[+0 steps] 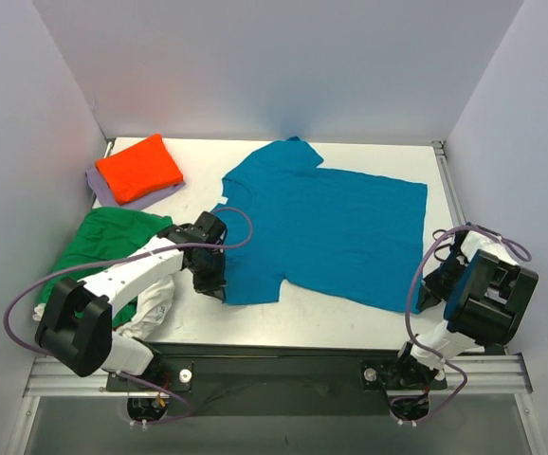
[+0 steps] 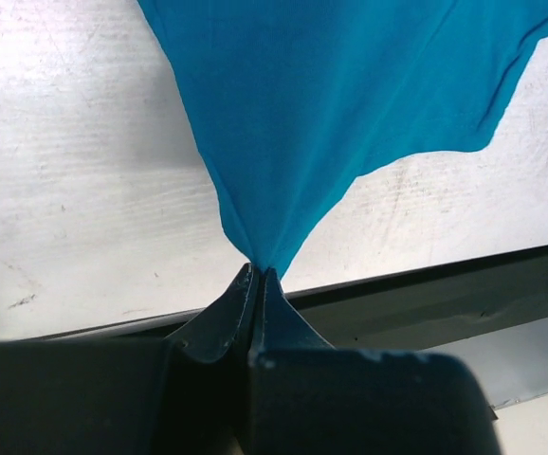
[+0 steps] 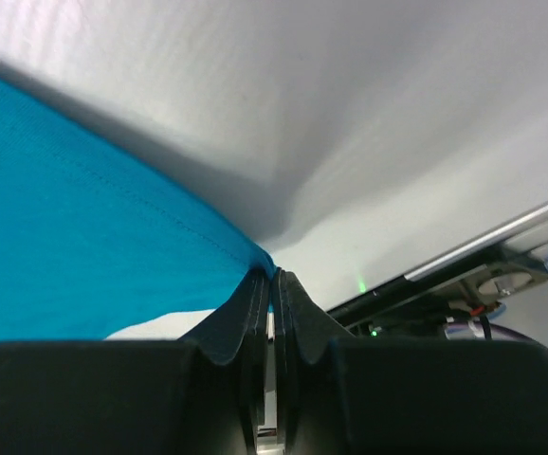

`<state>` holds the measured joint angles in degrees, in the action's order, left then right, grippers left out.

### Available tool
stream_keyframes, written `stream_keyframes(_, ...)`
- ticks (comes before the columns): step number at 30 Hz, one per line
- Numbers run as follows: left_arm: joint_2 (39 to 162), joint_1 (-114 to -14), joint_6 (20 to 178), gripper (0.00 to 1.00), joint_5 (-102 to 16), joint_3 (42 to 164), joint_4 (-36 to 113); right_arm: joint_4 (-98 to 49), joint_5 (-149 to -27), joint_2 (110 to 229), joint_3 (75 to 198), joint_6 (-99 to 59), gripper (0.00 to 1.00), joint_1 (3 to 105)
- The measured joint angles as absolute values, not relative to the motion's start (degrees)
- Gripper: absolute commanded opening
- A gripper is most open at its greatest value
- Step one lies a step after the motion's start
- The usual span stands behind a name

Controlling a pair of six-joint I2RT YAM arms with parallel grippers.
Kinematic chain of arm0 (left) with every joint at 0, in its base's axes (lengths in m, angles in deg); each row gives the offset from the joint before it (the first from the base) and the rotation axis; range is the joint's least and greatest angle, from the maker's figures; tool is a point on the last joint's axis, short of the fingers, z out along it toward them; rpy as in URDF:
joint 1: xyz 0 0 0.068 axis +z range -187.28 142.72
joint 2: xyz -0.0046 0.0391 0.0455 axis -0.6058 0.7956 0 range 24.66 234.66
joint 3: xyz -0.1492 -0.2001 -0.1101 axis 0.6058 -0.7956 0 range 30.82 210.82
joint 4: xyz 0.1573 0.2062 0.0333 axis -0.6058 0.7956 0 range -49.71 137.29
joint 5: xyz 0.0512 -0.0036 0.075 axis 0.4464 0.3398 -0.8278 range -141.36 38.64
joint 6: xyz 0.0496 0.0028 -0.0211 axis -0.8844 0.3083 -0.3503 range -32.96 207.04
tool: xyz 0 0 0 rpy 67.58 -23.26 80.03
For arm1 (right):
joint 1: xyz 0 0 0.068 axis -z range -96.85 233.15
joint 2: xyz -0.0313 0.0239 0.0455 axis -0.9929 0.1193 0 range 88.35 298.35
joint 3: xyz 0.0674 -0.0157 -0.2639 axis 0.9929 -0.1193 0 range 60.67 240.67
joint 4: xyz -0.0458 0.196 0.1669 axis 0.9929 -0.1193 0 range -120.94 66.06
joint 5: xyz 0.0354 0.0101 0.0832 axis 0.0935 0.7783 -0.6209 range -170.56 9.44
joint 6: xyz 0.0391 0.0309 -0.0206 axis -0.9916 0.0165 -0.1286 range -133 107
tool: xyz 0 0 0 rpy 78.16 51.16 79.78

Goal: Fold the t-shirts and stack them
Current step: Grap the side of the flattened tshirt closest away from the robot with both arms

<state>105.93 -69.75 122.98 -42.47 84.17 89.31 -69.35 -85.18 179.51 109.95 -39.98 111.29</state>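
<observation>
We have the teal-blue t-shirt [image 1: 331, 227] spread on the tabletop [image 1: 331, 327], its long axis running left to right between our arms. The left tool [image 2: 258, 273] is clenched on its near left sleeve corner, the right tool [image 3: 274, 275] on its near right hem corner. The shirt's body lies beyond both tools, so we judge the fold goes away from us.

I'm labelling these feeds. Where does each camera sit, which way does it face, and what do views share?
Top external: above and behind, looking down on the white table, teal-blue cloth t-shirt, left arm and right arm.
Left wrist: on the left arm, looking along the shut left pincer pinching the t-shirt's corner.
Right wrist: on the right arm, looking along the shut right pincer gripping the t-shirt's edge.
Shared: all three show the t-shirt.
</observation>
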Motion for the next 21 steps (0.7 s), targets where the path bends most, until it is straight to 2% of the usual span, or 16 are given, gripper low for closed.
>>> stream_keyframes(13, 102.11, -69.88, 123.42, 0.00, -42.54, 88.71, 93.98, -76.82, -84.87, 172.66, 110.02, -39.85, 0.00, 111.29)
stream_keyframes(21, 109.34, -69.95, 120.91, 0.00, -43.89, 99.53, 94.51, -77.92, -87.10, 173.25, 114.21, -38.45, 0.00, 111.27)
